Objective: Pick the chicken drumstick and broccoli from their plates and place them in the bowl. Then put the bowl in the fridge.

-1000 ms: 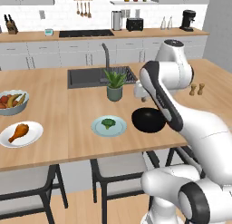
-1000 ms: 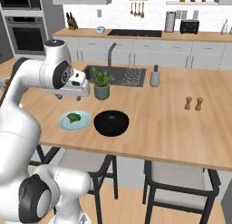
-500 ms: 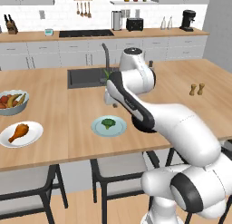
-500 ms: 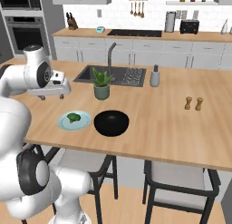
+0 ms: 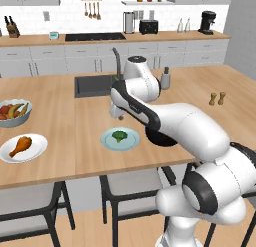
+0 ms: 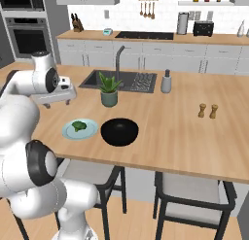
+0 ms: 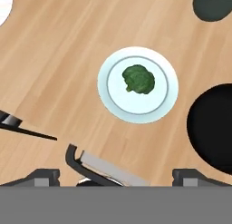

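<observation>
The broccoli point(image 7: 138, 79) lies in the middle of its pale blue-green plate point(image 7: 158, 107), a little ahead of my gripper point(image 7: 120, 177), which hangs open and empty above the counter. From the base views the broccoli point(image 5: 119, 136) point(image 6: 79, 126) sits just left of the black bowl point(image 6: 119, 131) point(image 5: 161, 139), whose rim also shows in the hand view point(image 7: 213, 128). My gripper point(image 5: 116, 112) point(image 6: 51, 102) hovers above the counter just in front of the broccoli plate point(image 5: 131, 143). The chicken drumstick point(image 5: 20, 145) rests on the white plate point(image 5: 35, 152) at the far left.
A pale bowl of fruit point(image 5: 12, 112) stands behind the drumstick plate. A potted plant point(image 6: 109, 89) is behind the black bowl, in front of the sink point(image 6: 121, 79). Two small shakers point(image 6: 207, 111) stand to the right, with bare counter around them.
The arm has swung left, from over the black bowl to above the counter by the broccoli plate. The jaws have spread a little wider.
</observation>
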